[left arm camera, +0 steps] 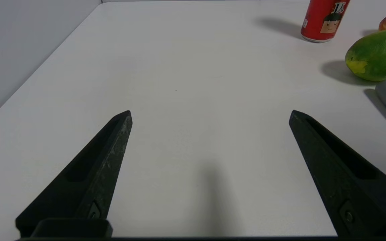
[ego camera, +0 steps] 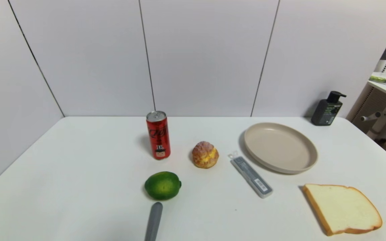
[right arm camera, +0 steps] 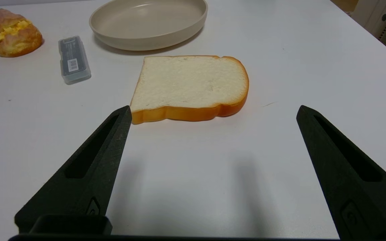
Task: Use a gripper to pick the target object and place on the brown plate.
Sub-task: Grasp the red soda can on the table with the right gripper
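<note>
The table (ego camera: 79,174) carries everything, and nothing is grasped yet: the task stands at its opening step. The plate (ego camera: 280,147) sits bare at about two o'clock from the table's middle. The bread (ego camera: 342,207) lies at four o'clock, just ahead of the right gripper (right arm camera: 213,112), whose jaws are spread wide over bare table. The left gripper (left arm camera: 209,113) is likewise spread and holds nothing. The can (ego camera: 158,135) stands upright at eleven o'clock, well apart from the plate; lime (ego camera: 163,185) at seven, puff (ego camera: 205,154) centre. Next, I judge, the left gripper must reach past the lime and straddle the can.
</note>
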